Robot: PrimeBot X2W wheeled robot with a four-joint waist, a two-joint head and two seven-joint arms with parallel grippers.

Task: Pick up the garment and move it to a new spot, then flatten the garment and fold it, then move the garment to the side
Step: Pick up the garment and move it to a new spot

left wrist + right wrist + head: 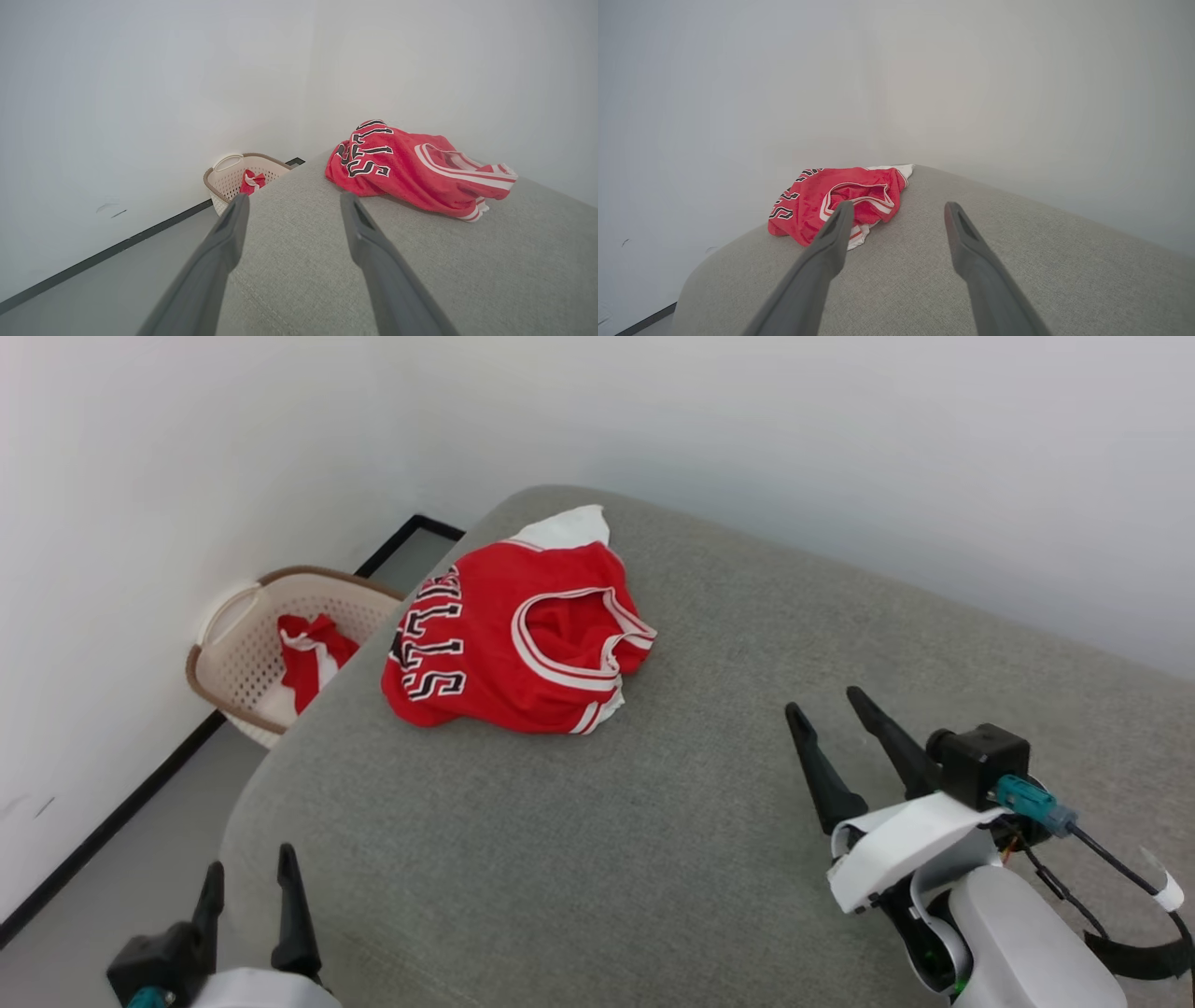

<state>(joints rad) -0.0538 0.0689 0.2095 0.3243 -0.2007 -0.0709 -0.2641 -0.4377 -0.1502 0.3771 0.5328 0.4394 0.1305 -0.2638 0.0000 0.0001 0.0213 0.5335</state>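
The garment (504, 644) lay crumpled on the grey bench (653, 821), at the corner just beside the basket (245, 658). Both sets of fingers stood spread wide and empty, the left gripper (250, 861) nearer the basket and the right gripper (823, 702) well apart from it. A sound pick-up would probably pinch the striped trim on the side away from the basket, then lift clear before carrying.

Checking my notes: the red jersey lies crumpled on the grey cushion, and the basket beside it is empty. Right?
No: the basket holds red and white cloth, as the head view shows. The jersey does lie crumpled on the grey cushion.
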